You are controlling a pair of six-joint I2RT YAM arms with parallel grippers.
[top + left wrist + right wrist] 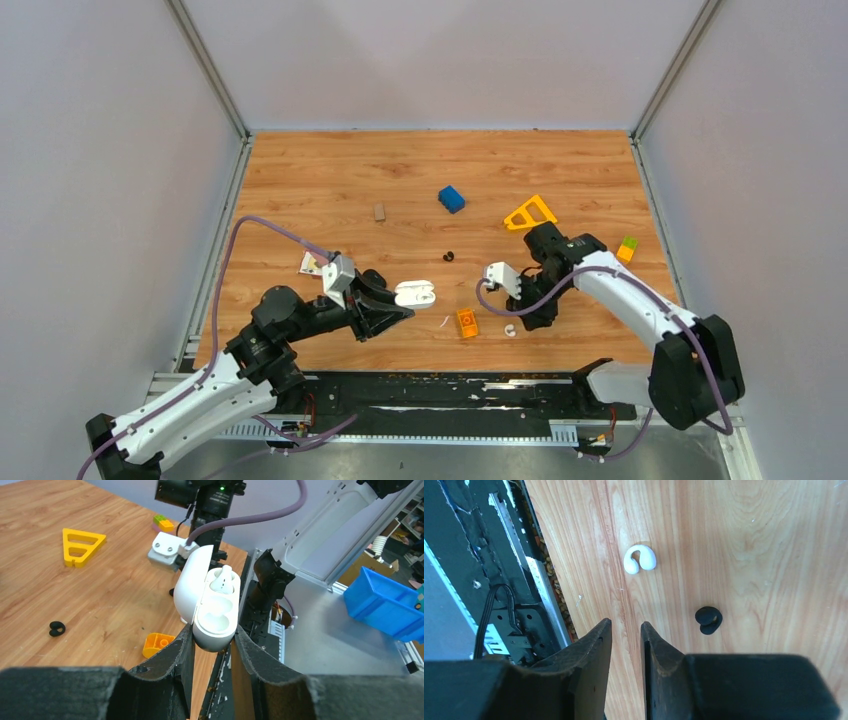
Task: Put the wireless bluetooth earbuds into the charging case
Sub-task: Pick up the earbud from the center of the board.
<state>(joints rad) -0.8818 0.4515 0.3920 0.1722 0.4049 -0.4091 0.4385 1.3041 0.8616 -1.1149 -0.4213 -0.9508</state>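
Left gripper clamped on the charging case, held above the table near its near edge, lid open, one earbud seated inside. Right gripper at near right: fingers narrowly parted, gripping nothing. Loose white earbud lies just beyond them; small black piece near it

Wood-grain table (pale grey walls)

A blue block sits upper centre on the wooden table, a yellow triangle to its right, a small tan block to its left, an orange block lower centre.
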